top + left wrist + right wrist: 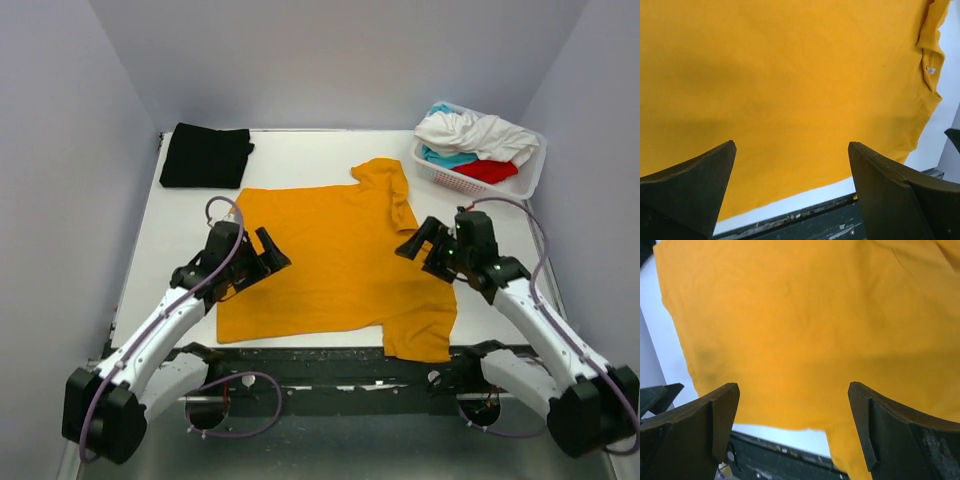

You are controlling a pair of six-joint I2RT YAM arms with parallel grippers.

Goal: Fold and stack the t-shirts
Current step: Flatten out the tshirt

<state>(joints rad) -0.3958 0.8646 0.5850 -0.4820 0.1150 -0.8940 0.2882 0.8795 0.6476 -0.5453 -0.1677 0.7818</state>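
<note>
A mustard-orange t-shirt (pixel 330 262) lies spread flat on the white table, neck toward the right, one sleeve at the far side and one at the near right. It fills the left wrist view (pixel 790 80) and the right wrist view (pixel 805 325). A folded black t-shirt (pixel 206 155) lies at the far left. White (pixel 470 132), teal (pixel 448 157) and red (pixel 488 171) t-shirts are piled in the basket. My left gripper (pixel 273 262) is open and empty over the orange shirt's left edge. My right gripper (pixel 414 246) is open and empty over its right side.
A white lattice basket (pixel 520 185) stands at the far right corner. Grey walls close in the table on three sides. The table's dark near edge (pixel 330 360) runs just past the shirt's near side, between the arm bases.
</note>
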